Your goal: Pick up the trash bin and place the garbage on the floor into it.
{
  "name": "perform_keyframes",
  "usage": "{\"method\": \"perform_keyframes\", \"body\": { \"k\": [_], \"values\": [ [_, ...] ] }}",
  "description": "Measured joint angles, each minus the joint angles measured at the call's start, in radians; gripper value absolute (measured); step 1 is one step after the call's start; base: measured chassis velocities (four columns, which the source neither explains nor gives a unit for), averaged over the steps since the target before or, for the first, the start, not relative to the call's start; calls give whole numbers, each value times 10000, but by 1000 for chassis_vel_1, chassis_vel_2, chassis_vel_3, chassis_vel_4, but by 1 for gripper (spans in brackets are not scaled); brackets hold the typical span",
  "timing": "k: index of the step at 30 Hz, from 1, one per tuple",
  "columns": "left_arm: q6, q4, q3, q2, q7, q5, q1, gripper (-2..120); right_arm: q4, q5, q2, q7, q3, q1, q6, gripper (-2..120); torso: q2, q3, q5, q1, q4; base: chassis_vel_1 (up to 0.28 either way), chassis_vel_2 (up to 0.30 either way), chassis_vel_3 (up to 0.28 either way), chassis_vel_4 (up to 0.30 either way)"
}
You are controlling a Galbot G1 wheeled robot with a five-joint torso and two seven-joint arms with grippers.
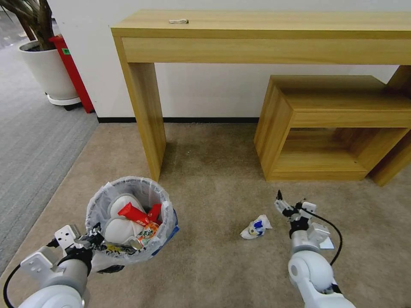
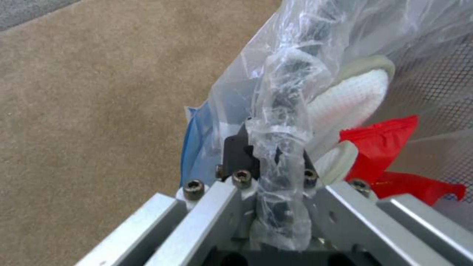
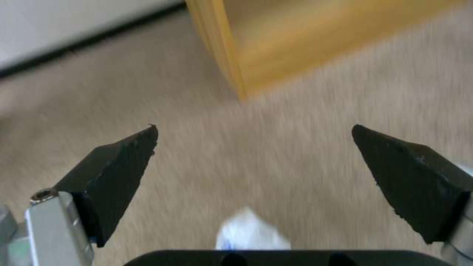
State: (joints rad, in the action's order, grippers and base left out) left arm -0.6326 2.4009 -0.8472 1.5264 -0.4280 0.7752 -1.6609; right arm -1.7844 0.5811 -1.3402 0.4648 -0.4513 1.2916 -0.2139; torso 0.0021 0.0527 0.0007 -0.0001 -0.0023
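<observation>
Your left gripper (image 2: 268,155) is clamped on the near rim of the trash bin (image 1: 130,205), its black fingers (image 2: 239,151) pinching a twisted fold of the translucent liner, with the blue bag edge (image 2: 194,136) just beside them. Past those fingers, inside the bin, you see two white slippers (image 1: 122,218), a red wrapper (image 1: 137,214) and more printed packaging (the labels are too small to read). Your right gripper (image 1: 289,204) hangs above the floor (image 1: 214,171) with its jaws spread wide and nothing between them. Just beside it, on its inner side toward the bin, lies a crumpled white and blue wrapper (image 1: 256,226) on the beige carpet, apart from the fingertips. Ahead of that gripper stands a low wooden shelf (image 1: 334,124), and a taller wooden table (image 1: 257,34) spans the wall beyond both hands.
</observation>
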Motion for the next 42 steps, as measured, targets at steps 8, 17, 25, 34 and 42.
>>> {"method": "perform_keyframes", "body": {
  "k": [8, 17, 25, 34, 42],
  "values": [
    [1, 32, -6, -3, 7, 25, -13, 1, 1422, 1526, -97, 656, 402, -945, -2075, 100, 0, 0, 1, 0, 0, 0, 0, 0, 0],
    [1, 80, 62, 2, 13, -3, -31, 1, 2484, 1770, -137, 551, 1193, -1588, -2957, 100, 0, 1, 0, 0, -1, 0, 0, 0, 0],
    [15, 169, -18, -30, 16, 7, -149, 1, 3242, 1255, -255, 412, 1438, -1915, -3057, 100, 0, 0, 0, 0, -1, 0, 0, 0, 0],
    [46, 173, 40, 26, 25, -13, -177, 1, 3794, 1154, -263, -74, 1394, -2065, -2942, 72, 0, 0, 0, 1, -1, 0, 0, 0, 0],
    [48, 161, 80, 62, 30, -57, -177, 1, 4571, 747, -324, -493, 1351, -2364, -2687, 47, 0, 0, 1, 1, -1, 0, 0, 0, 0]
  ]
}}
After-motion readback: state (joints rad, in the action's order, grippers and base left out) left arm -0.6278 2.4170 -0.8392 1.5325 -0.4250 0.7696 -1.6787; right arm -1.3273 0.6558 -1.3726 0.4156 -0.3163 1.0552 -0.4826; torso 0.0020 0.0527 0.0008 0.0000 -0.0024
